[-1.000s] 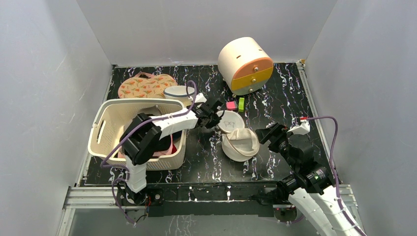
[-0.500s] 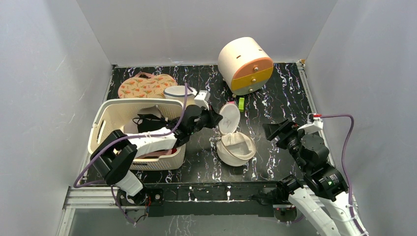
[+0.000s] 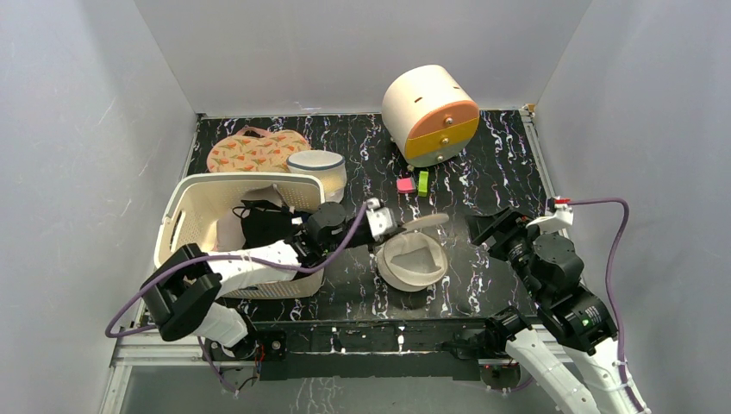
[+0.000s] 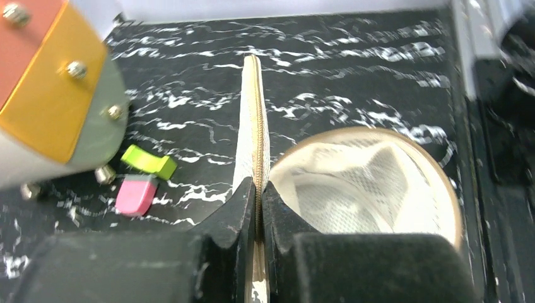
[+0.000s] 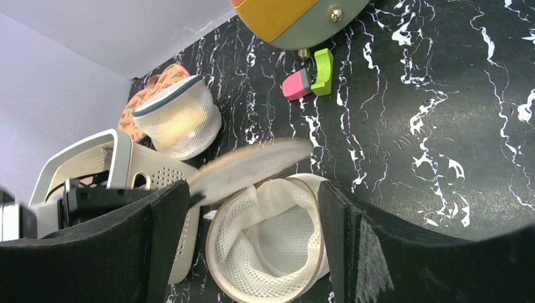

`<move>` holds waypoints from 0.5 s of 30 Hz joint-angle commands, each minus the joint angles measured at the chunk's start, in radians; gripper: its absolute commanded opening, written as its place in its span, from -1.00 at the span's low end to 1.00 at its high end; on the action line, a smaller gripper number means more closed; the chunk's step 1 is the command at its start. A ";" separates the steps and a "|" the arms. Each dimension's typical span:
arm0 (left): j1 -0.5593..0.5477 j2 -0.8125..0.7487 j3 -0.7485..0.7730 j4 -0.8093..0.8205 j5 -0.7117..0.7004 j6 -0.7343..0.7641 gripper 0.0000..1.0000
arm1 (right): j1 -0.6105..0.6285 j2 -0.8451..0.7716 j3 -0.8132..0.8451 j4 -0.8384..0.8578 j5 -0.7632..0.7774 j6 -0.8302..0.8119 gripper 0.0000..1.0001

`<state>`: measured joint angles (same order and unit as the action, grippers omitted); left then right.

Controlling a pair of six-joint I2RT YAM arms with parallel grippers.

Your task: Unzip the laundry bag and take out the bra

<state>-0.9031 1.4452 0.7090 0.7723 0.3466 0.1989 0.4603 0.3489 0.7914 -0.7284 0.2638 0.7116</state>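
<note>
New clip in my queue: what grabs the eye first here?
The laundry bag gapes open at the centre of the table, its round lid pinched edge-on in the shut left claw. The right claw hangs open just right of it, and a cream drawer unit with an orange drawer sits at the back.

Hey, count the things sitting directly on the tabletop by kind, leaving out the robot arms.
Bags and pouches: 3 (laundry bag, dark-rimmed mesh bag, floral pouch)
Basket: 1
Drawer unit: 1
Small blocks: 2 (pink block, green block)
Total: 7
</note>
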 commanded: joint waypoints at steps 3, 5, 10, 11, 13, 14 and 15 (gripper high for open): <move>-0.073 -0.072 -0.035 -0.139 0.163 0.464 -1.00 | 0.002 0.017 0.028 0.032 0.009 0.002 0.47; -0.113 -0.097 -0.031 -0.235 0.133 0.574 -1.00 | 0.003 0.019 0.018 0.035 0.003 0.009 0.47; -0.239 -0.019 -0.022 -0.422 -0.058 0.786 -1.00 | 0.003 0.014 -0.012 0.046 -0.010 0.029 0.47; -0.261 0.002 -0.024 -0.436 -0.101 0.822 -1.00 | 0.003 0.012 -0.018 0.050 -0.013 0.030 0.47; -0.294 0.042 -0.029 -0.457 -0.162 0.865 -1.00 | 0.002 0.012 -0.027 0.055 -0.016 0.035 0.47; -0.303 0.059 -0.030 -0.464 -0.184 0.879 -1.00 | 0.002 0.010 -0.027 0.056 -0.018 0.034 0.47; -0.308 0.073 -0.030 -0.475 -0.201 0.892 -1.00 | 0.003 0.011 -0.028 0.056 -0.018 0.035 0.47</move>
<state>-1.1782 1.4704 0.6846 0.3973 0.2676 0.9283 0.4603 0.3618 0.7731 -0.7296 0.2550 0.7368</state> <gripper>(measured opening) 0.035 0.734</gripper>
